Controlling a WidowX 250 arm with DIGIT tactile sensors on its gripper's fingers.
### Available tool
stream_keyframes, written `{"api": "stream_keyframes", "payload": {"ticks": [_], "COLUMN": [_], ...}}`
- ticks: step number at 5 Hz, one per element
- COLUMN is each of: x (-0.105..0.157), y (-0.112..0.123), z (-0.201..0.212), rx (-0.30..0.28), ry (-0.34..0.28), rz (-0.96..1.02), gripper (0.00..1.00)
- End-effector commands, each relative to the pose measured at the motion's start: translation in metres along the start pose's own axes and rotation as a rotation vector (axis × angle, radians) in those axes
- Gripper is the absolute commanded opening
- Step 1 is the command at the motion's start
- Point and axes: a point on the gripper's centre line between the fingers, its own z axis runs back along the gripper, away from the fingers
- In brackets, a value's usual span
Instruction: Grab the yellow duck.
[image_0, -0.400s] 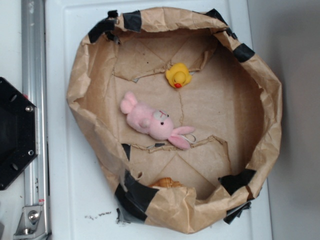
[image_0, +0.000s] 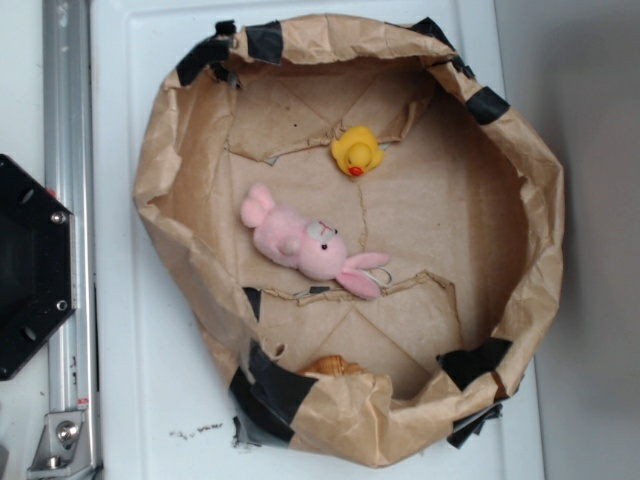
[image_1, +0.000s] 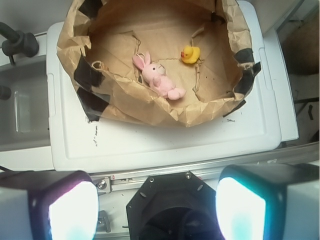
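The yellow duck (image_0: 357, 152) (image_1: 190, 54), small and glossy with an orange-red beak, sits on the floor of a brown paper-lined basin (image_0: 160, 140) (image_1: 70, 45), in its upper middle in the exterior view. My gripper (image_1: 157, 207) is open, its two fingers spread wide at the bottom of the wrist view above the black robot base (image_1: 167, 207). It hangs far back from the basin and the duck, with nothing between its fingers. The gripper does not show in the exterior view.
A pink plush bunny (image_0: 305, 245) (image_1: 157, 77) lies mid-basin, just below-left of the duck. A tan-orange seashell (image_0: 333, 367) peeks over the near paper wall. The basin rests on a white lid (image_1: 165, 140). A metal rail (image_0: 68, 200) and the black base (image_0: 30, 265) are at left.
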Motion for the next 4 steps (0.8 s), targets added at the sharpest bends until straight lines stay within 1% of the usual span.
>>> {"api": "stream_keyframes", "payload": {"ticks": [1,2,3,4], "x": [0.096,0.136,0.148,0.129], "y": [0.065,0.068,0.047,0.023], "z": [-0.035,-0.092,-0.136,-0.144], "rx": [-0.021,-0.047,-0.025,-0.026], "ry": [-0.215,-0.18,-0.104,-0.056], "rz": [0.079,0.013,-0.057,-0.084], "gripper": [1.0,1.0,1.0,1.0]}}
